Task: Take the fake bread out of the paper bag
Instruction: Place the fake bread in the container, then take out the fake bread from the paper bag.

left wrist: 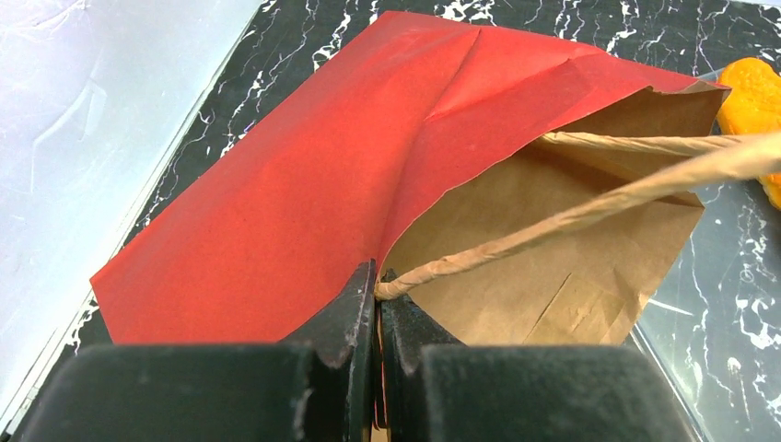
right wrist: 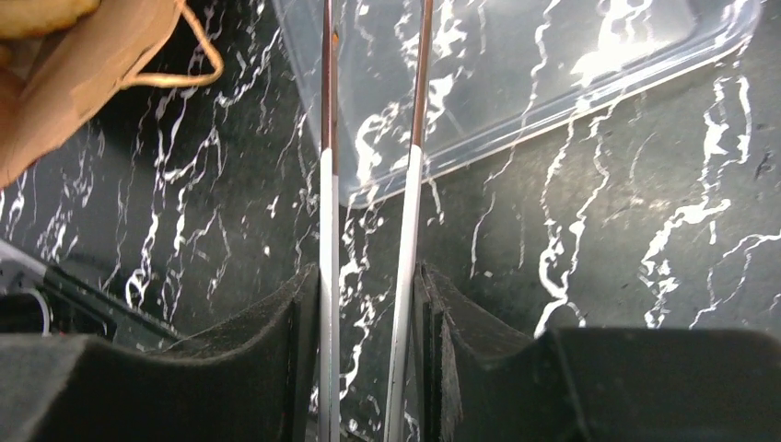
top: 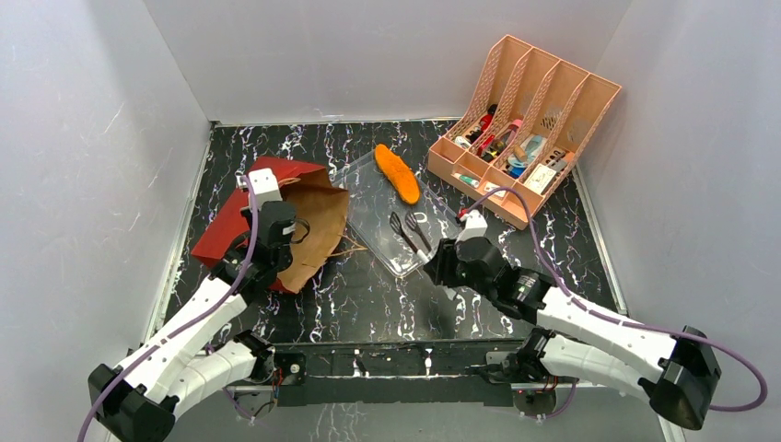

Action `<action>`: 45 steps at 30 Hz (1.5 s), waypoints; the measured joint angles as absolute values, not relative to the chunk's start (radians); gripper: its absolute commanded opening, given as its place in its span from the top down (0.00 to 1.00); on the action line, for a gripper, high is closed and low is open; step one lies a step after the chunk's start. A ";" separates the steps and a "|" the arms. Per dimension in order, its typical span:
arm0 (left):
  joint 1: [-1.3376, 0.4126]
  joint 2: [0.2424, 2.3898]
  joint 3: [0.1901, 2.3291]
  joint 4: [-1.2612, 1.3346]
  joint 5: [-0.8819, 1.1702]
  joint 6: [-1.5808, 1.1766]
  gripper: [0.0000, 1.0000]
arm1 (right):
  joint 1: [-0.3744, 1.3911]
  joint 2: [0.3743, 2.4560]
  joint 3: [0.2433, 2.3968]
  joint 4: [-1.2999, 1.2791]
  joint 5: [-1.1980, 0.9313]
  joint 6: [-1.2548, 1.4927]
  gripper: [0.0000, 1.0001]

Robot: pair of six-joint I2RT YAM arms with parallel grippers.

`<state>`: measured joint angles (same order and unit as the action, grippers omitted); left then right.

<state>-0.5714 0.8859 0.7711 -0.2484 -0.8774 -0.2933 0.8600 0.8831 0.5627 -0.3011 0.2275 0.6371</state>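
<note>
Left gripper (left wrist: 378,281): clamped tight on the paper bag (left wrist: 304,184) rim, right at the handle (left wrist: 571,216) root, propping the mouth open.
Right gripper (right wrist: 368,295): squeezing tongs (right wrist: 410,184), prongs narrow, tips over the clear tray (top: 368,214).
Bread: orange loaf (top: 398,173) lies on that tray; the bag's inside is mostly hidden.
Risk: thin paper tears or slips free, and the mouth flops shut before the tongs get in.
</note>
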 measured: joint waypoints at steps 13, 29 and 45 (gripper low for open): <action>-0.571 0.830 0.740 -0.259 -0.823 -0.238 1.00 | 1.168 0.878 0.685 -0.396 0.418 0.706 0.86; -0.572 0.762 0.694 -0.241 -0.749 -0.190 1.00 | 1.351 1.094 0.796 -0.284 0.480 0.715 0.76; -0.571 0.689 0.694 -0.300 -0.693 -0.222 1.00 | 1.353 1.457 0.903 0.037 0.375 0.790 0.59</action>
<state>-0.5713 0.6885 0.6937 -0.2999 -0.6928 -0.2216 1.3529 1.4571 0.9027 0.0371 0.3746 0.7903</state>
